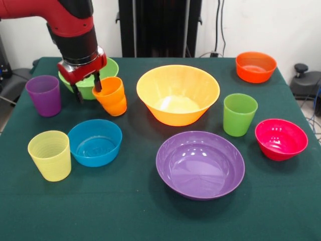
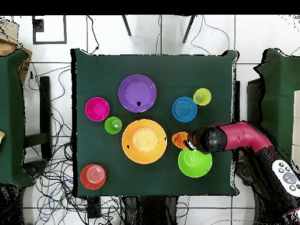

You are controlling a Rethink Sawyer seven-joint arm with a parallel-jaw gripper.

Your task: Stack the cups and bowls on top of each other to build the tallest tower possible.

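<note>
The gripper has its two black fingers open around the rim of the orange cup; one finger is inside the cup and the other is outside on the left. The cup is tilted. Just behind the gripper stands the light green bowl, partly hidden by the red and black arm.

To the left of the gripper is the purple cup, upright. Nearer, the pale yellow cup stands just beside the blue bowl. The large orange-yellow bowl is in the middle of the table, and the purple bowl lies nearer than it, apart. On the right are the green cup and the pink-red bowl, close together; the orange-red bowl is at the far right corner. Nothing is stacked.

No writing or label can be read on any thing.

The table is covered with a dark green cloth. In the overhead view the floor is white tiles with many black cables, and the arm's own button panel shows at the right edge
</note>
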